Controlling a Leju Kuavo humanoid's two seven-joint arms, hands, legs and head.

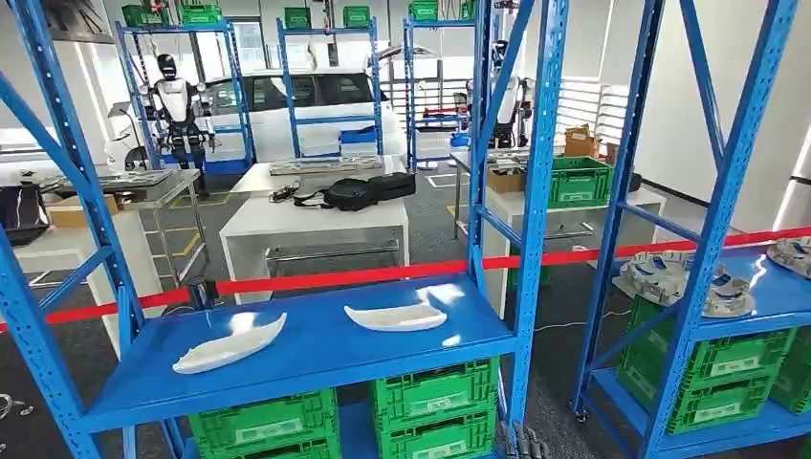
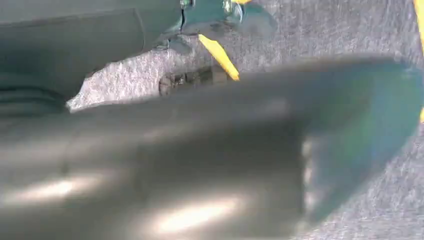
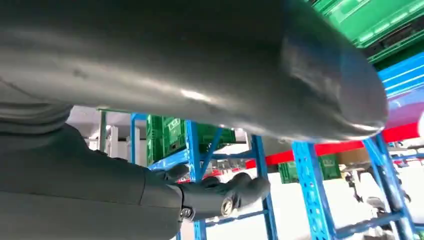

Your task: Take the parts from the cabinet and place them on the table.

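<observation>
Two white parts lay on the blue shelf point(image 1: 316, 359) of the nearer blue rack point(image 1: 540, 191). The left white part point(image 1: 230, 345) was long, flat and curved like a shallow blade, tapering to a point at each end; the right white part point(image 1: 396, 316) had much the same shape but was shorter and broader. They sat well apart, both glossy and pale against the smooth painted metal.

Green crates point(image 1: 435, 406) with ribbed plastic walls stood under that shelf. A red strap point(image 1: 383, 274) ran across behind the rack. Beyond it stood a white bench point(image 1: 316, 218) carrying a black bag point(image 1: 368, 190).

On the neighbouring rack to the right, grey round parts point(image 1: 669, 279) with a cast, lumpy look rested on another blue shelf point(image 1: 779, 287).

In the right wrist view the right robot hand point(image 3: 225, 192) showed dark fingers point(image 3: 250, 187) lightly curled with nothing in them, beneath a thick grey thumb point(image 3: 200, 60). In the left wrist view the left robot hand point(image 2: 200, 160) was a blurred grey mass over speckled grey floor point(image 2: 350, 30); whether its fingers were apart or closed could not be told.
</observation>
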